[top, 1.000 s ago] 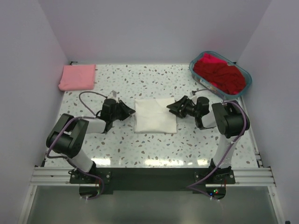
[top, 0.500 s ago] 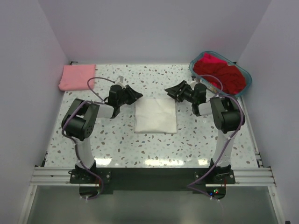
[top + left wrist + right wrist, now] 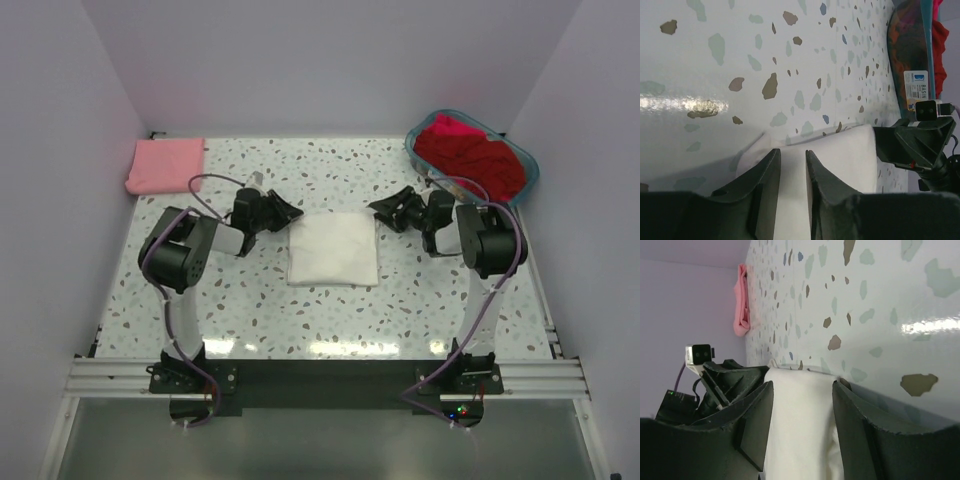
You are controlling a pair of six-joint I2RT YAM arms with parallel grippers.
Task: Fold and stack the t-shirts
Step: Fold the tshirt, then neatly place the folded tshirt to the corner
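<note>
Top view: folded white t-shirt [image 3: 333,248] lies mid frame on worktop [image 3: 330,312]. L claw [image 3: 288,212] by its upper left corner, jaws a bit apart; R claw [image 3: 378,208] by upper right, jaws wide. Best pinch both corners low & together, so folds don't slip.

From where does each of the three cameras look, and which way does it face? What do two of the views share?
Top external: above and behind the robot, looking down on the table; left arm and right arm show whole, left gripper and right gripper flanking the white shirt.
Left wrist: on the left arm, facing the basket; its own fingers show.
Right wrist: on the right arm, facing the pink shirt; its own fingers show.
Shared: both wrist views show the white shirt and the opposite gripper.
</note>
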